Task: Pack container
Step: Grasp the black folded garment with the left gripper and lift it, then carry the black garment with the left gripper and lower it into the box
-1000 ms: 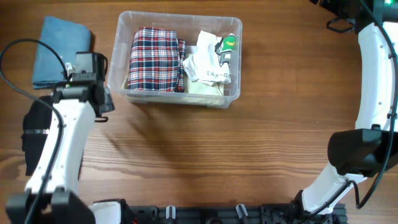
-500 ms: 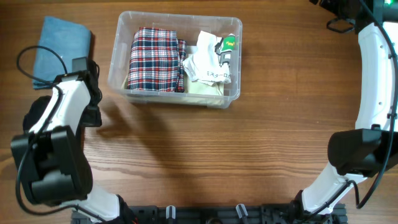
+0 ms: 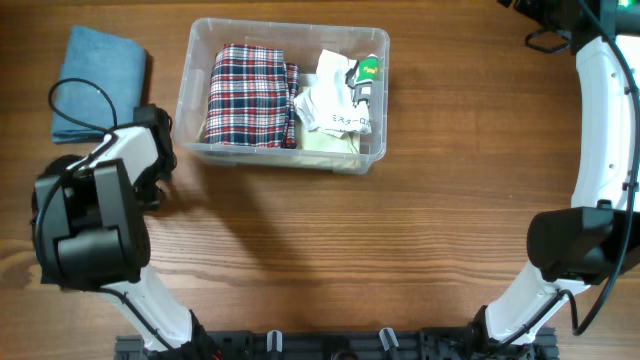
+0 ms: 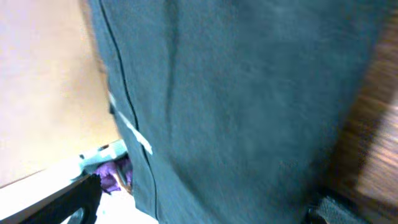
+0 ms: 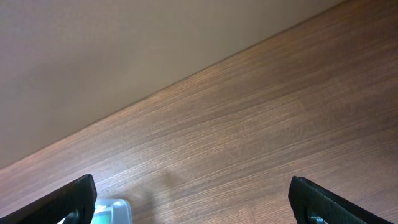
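Observation:
The clear plastic container [image 3: 284,92] stands at the top middle of the table. It holds a folded red plaid cloth [image 3: 250,95], white packets [image 3: 335,105] and a small green item [image 3: 370,68]. A folded blue cloth [image 3: 98,78] lies left of the container, and a black cloth below it fills the left wrist view [image 4: 249,93]. My left gripper [image 3: 152,125] is at the black cloth, open and empty [image 4: 205,208]. My right gripper [image 5: 199,199] is open and empty over bare table at the far top right; the container's corner [image 5: 112,211] shows at its lower left.
The right arm [image 3: 600,150] runs down the right side of the table. The left arm [image 3: 95,220] is folded over the left side, with a black cable [image 3: 75,95] looping over the blue cloth. A rail [image 3: 330,345] lines the front edge.
The left arm has folded back to the left and turned, its wrist dropping from beside the container to the black cloth. The right arm has not moved.

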Controlling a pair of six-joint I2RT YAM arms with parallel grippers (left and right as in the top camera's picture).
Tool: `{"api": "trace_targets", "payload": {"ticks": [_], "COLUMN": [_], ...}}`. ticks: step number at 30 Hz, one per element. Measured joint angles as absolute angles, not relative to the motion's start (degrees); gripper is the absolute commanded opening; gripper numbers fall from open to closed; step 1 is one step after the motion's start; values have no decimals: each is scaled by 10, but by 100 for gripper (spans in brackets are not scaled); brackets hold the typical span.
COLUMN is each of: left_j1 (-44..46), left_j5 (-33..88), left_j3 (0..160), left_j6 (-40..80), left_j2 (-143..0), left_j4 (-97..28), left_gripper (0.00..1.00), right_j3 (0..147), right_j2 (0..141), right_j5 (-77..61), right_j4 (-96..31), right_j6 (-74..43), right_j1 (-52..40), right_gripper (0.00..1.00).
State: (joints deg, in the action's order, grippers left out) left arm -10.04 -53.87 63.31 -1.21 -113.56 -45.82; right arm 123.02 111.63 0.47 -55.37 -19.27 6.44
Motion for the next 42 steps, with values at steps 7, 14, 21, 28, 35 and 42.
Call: {"api": "trace_targets", "payload": {"ticks": [7, 14, 21, 28, 35, 42], "left_j1": [-101, -100, -92, -86, -86, -86], "left_j5": [-531, -526, -458, -352, -203, 62], "left_j3": [612, 610, 661, 819, 880, 987], "left_j6": [3, 4, 75, 139, 140, 66], "left_j2": [-1162, -1162, -1149, -1051, -927, -839], "left_j4": [-380, -359, -500, -702, -766, -811], "left_gripper": [18, 4, 4, 4, 4, 4], "right_j3": [1230, 1230, 1230, 1230, 1230, 1230], "right_j2": [1116, 1116, 1116, 1116, 1116, 1116], "right_j5": [5, 5, 5, 5, 5, 5], "right_j4": [-554, -554, -555, -554, -554, -554], "right_j6": [-193, -193, -193, -193, -193, -193], "right_j1": [64, 64, 64, 64, 64, 64], "right_gripper": [100, 100, 100, 100, 100, 100]}}
